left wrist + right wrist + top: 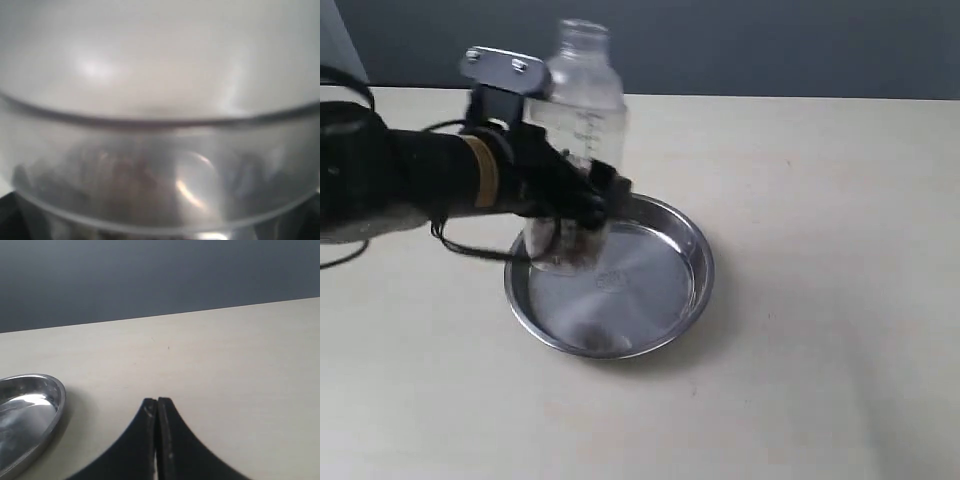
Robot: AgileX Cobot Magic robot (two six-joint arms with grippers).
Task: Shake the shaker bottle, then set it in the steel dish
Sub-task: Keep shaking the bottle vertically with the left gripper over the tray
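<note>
The shaker bottle stands upright, clear and frosted, with a printed scale and a clear, bare neck on top. Brownish grains lie in its bottom. My left gripper is closed round the bottle's lower body from the left. The bottle's base is over the left part of the steel dish; I cannot tell whether it touches the dish floor. The left wrist view is filled by the blurred bottle, and the fingers are dark shapes in the lower corners there. My right gripper is shut and empty over bare table, to one side of the steel dish.
The pale table stretches right and in front of the dish. A dark wall runs along the table's back edge. My black left arm, with a loose cable, lies across the left side.
</note>
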